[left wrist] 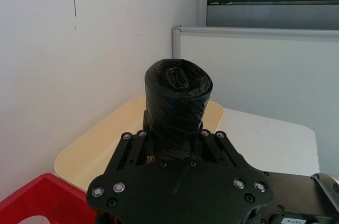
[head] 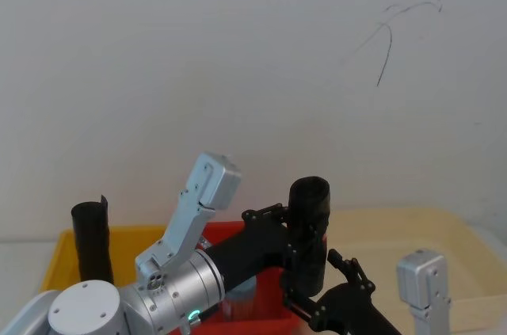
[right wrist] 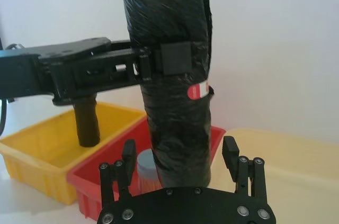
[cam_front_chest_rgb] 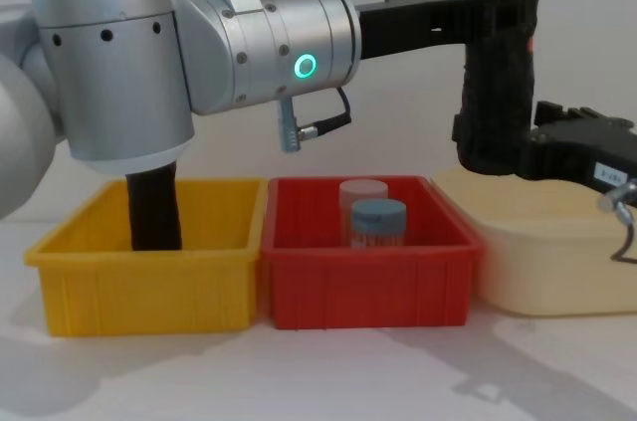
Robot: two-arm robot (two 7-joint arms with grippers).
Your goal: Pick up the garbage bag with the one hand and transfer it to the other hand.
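Garbage bag (right wrist: pixel 169 17), crinkled black roll, clamped in left gripper (right wrist: pixel 175 59); right gripper (right wrist: pixel 178 152) fingers apart.

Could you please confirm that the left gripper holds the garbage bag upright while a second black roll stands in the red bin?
Not quite: the chest view shows the second black roll standing in the yellow bin, not the red bin. The left gripper does hold the garbage bag upright, with the right gripper open around its lower end.
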